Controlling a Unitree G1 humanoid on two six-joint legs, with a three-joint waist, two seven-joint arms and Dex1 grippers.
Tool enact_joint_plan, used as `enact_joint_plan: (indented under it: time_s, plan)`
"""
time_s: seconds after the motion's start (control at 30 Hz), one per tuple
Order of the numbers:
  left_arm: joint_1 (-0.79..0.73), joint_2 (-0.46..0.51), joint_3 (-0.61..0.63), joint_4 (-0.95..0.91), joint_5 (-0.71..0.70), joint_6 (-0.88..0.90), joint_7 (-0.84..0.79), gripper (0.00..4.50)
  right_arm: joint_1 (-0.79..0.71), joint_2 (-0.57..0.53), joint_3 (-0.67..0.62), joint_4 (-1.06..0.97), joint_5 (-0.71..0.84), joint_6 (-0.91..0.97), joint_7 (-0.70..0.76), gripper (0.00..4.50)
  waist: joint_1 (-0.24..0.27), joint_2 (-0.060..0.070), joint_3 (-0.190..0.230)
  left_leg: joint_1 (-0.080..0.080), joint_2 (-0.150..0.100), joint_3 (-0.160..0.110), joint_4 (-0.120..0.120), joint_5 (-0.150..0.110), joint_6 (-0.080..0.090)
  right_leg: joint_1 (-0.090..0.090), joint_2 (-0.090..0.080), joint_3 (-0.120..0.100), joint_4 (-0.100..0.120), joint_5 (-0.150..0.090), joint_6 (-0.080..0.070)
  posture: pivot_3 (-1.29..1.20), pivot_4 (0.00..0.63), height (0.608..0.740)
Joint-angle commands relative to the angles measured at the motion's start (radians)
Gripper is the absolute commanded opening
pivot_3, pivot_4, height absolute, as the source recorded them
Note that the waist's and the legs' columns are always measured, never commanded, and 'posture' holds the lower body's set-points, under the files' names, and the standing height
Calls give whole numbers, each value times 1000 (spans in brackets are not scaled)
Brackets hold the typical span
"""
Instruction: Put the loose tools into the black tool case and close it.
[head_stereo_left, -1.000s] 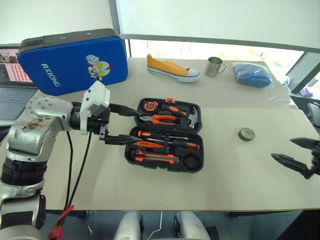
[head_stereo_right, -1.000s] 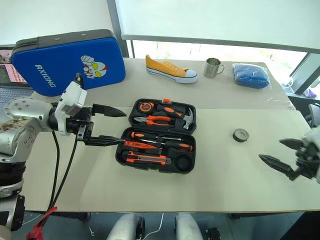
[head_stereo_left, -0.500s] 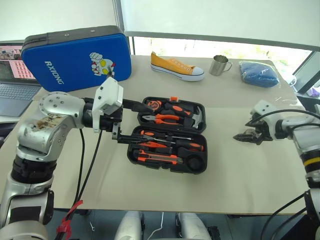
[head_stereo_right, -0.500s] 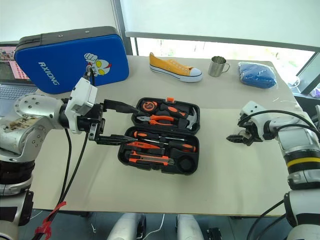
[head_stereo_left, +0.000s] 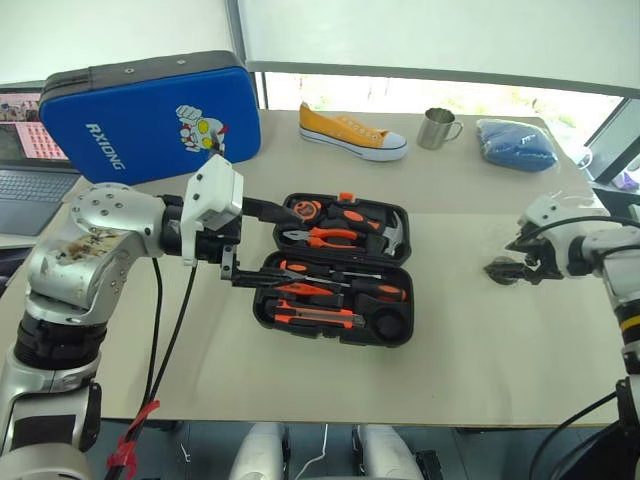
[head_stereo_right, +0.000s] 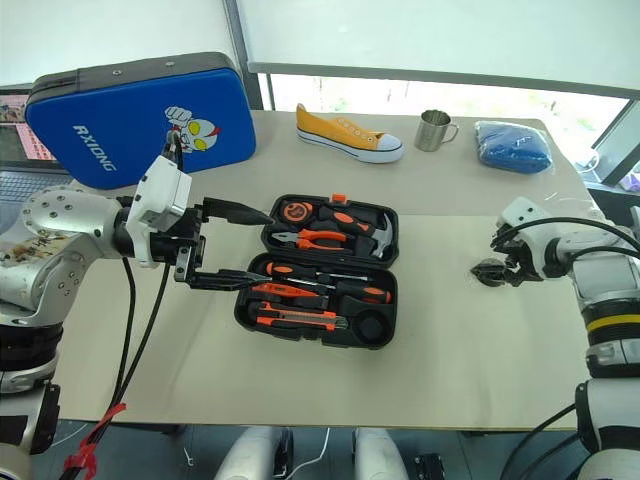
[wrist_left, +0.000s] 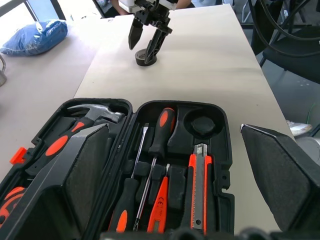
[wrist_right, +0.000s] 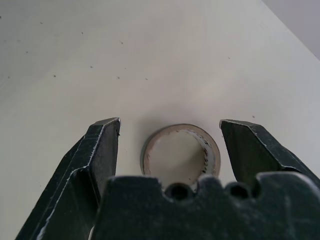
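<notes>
Right wrist view: right gripper (wrist_right: 169, 127) jaws apart, straddling tape roll (wrist_right: 180, 154), gaps each side; head views hide the roll. Left gripper (head_stereo_right: 240, 246) spread wide beside open case (head_stereo_right: 372, 331).

From the head, the small dark tape roll (wrist_right: 181, 155) is hidden behind the right gripper (head_stereo_right: 492, 272), and in the right wrist view its near rim is covered by the gripper's own body, so contact between fingers and roll cannot be told. The laptop (head_stereo_left: 22, 165) at the far left is cut by the picture's edge and partly covered by the blue case (head_stereo_left: 148, 115), and its screen is too small to read. In the left wrist view the black tool case (wrist_left: 226, 165) runs off the edge, the left gripper's fingers (wrist_left: 75, 180) cover the pliers side, and the slim orange tool (wrist_left: 159, 206) there is perhaps the tester pen.
</notes>
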Motion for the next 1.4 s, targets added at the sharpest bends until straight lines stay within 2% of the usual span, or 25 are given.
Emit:
enact_joint_plan:
  time_s: [0.03,0.2,0.23,0.3,0.5,0.57,0.7,0.77,0.9,1.0,1.07,1.2,1.4]
  plan:
    - [-26,4,0,-2,8,-33,-4,4500,58,-43,-47,-91,20,48,16,3728,0,0,0,0,0,0,0,0,0,0,0,0,0,0,0,0,150,740]
    - [-46,-10,-10,11,4,-39,-1,4500,93,-7,-53,-94,28,46,-8,3728,-3,0,0,0,0,0,0,0,0,0,0,0,0,0,0,0,150,740]
    - [-50,-11,-13,14,5,-42,-2,4500,92,5,-49,-80,27,32,-15,3222,-6,0,0,0,0,0,0,0,0,0,0,0,0,0,0,0,150,740]
    - [-55,-14,-18,22,8,-47,-5,4500,82,33,-48,-41,22,-7,-39,2769,-9,0,0,1,0,0,0,0,0,0,1,0,0,0,0,0,150,740]
    - [-64,-15,-29,41,22,-67,-16,4500,63,60,-47,43,15,-42,-50,559,-8,0,0,1,0,0,0,0,0,1,1,0,0,0,0,0,150,740]
    - [-71,-19,-33,48,24,-68,-17,4500,68,56,-49,45,17,-45,-44,61,-8,0,0,2,0,0,0,0,0,1,0,0,0,0,0,0,150,740]
    - [-72,-25,-40,50,25,-70,-20,4500,76,44,-64,15,33,-48,-22,61,-6,0,0,2,0,0,1,0,0,2,0,0,0,0,0,0,150,740]
    - [-65,-27,-42,46,24,-69,-22,4500,90,37,-95,-77,93,-15,39,61,-6,0,0,2,0,0,1,0,0,2,0,0,0,0,0,0,150,740]
    - [-38,-19,-50,37,37,-80,-39,4500,169,16,-163,-498,325,162,196,61,-7,3,2,2,0,-2,0,0,0,1,0,1,1,0,0,0,150,740]
    - [-37,-18,-53,43,40,-84,-44,4500,218,7,-180,-778,463,301,209,61,-6,4,2,2,1,-8,0,0,0,1,2,1,2,0,0,0,150,740]
    - [-37,-17,-57,42,41,-86,-46,4500,260,-4,-162,-917,507,331,210,61,-2,3,2,1,1,-9,0,0,0,1,2,0,1,0,0,0,150,740]
    - [-30,-9,-68,36,51,-99,-56,4500,315,21,-76,-1069,490,333,139,61,9,3,2,1,-1,-11,2,0,0,3,0,-2,0,0,1,0,150,740]
    - [-27,-1,-69,32,52,-105,-64,4500,360,45,91,-1087,343,276,40,61,6,3,2,1,-2,-11,2,0,0,2,-1,-2,1,-1,2,0,150,740]
